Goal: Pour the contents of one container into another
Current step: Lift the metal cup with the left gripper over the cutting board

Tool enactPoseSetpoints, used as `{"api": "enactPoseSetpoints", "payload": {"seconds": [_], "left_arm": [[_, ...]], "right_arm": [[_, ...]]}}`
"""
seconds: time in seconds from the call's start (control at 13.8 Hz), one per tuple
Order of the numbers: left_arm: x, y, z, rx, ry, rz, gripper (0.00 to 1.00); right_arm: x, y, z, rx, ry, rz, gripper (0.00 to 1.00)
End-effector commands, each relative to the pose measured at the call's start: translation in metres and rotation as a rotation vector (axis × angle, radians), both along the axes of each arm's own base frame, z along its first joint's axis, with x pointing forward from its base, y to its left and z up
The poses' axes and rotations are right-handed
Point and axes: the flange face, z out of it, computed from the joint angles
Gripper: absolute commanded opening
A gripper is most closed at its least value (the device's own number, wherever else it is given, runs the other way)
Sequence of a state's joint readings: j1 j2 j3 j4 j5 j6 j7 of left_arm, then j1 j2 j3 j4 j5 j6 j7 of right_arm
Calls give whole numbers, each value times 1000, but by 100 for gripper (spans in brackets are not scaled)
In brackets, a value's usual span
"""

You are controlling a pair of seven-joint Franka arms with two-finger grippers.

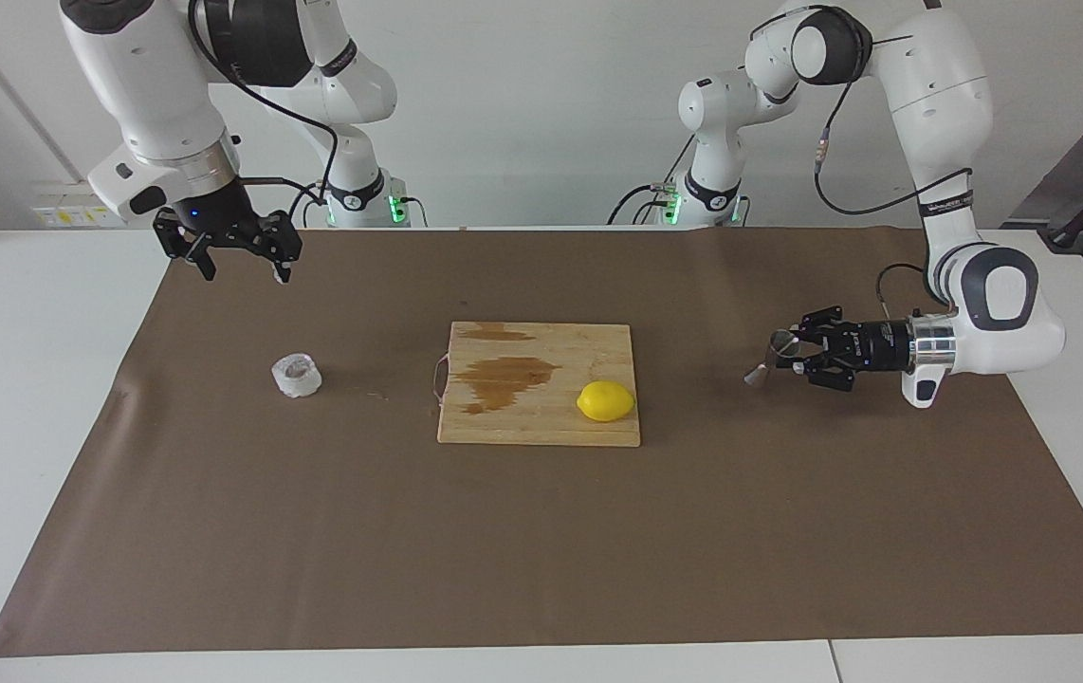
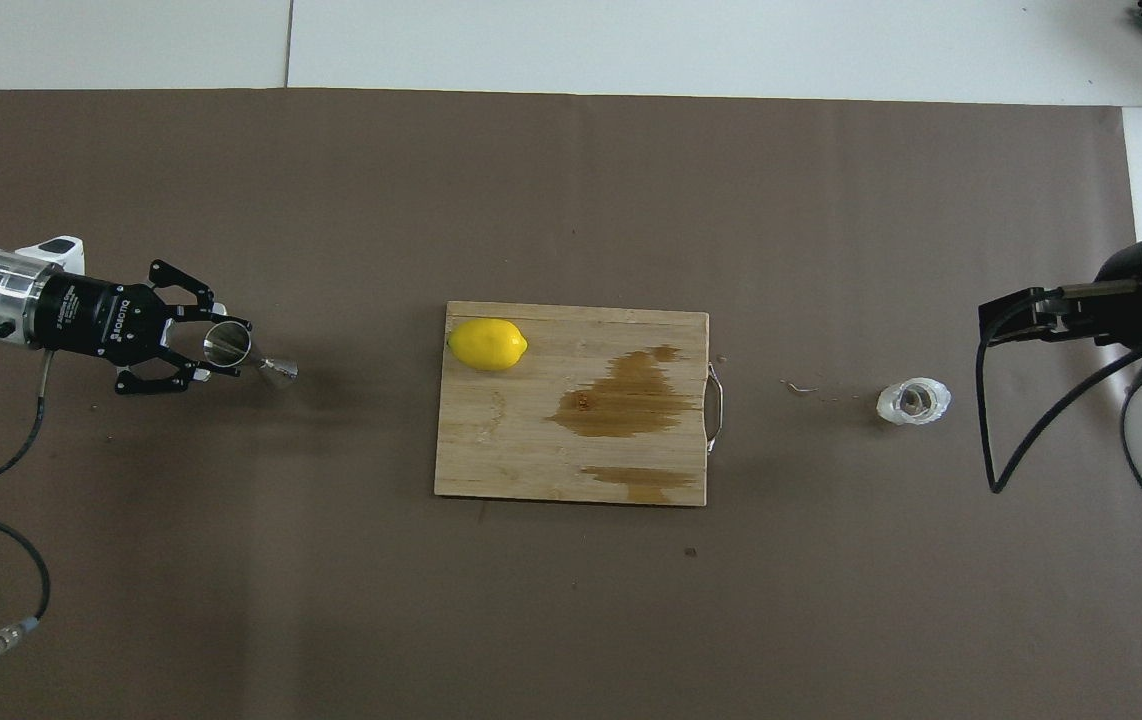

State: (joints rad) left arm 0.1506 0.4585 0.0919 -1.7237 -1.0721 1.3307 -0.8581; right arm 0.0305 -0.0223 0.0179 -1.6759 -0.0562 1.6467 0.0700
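The squat whitish cup (image 1: 297, 375) stands on the brown mat toward the right arm's end; it also shows in the overhead view (image 2: 914, 401). My right gripper (image 1: 243, 270) hangs open and empty, raised over the mat beside the cup, apart from it; the overhead view (image 2: 1006, 320) shows only part of it. The steel jigger (image 1: 767, 360) is tilted toward the left arm's end of the mat. My left gripper (image 1: 793, 353), lying level, is shut on its upper cone; the overhead view shows the gripper (image 2: 216, 348) and the jigger (image 2: 249, 358).
A wooden cutting board (image 1: 541, 422) with a dark wet stain lies mid-mat, also in the overhead view (image 2: 531, 450). A lemon (image 1: 605, 400) (image 2: 487, 344) sits on its corner toward the left arm. The board's wire handle (image 2: 718, 402) faces the cup.
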Motion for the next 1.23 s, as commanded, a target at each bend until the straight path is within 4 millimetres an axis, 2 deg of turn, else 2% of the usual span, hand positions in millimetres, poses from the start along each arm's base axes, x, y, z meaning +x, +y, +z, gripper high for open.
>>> {"api": "enactPoseSetpoints", "payload": {"seconds": [0.0,0.29,0.51,0.72,0.94,1.16], "left_arm": [[-21,-39,18,-16,57,32,0],[-17,-82,32,-47,78,76,0],[-22,-128,42,-49,74,154,0],[-41,-189,53,-34,67,270,0],[-67,-244,54,-19,58,414,0],[-96,-294,44,0,63,554,0]], "right_arm": [[-7,-2,1,27,-9,-14,100],[-7,-3,1,27,-9,-15,100],[-7,-2,1,27,-10,-14,100],[-7,-3,1,27,-9,-15,100],[-7,-2,1,27,-10,-14,100],[-7,-3,1,27,-11,-15,100]]}}
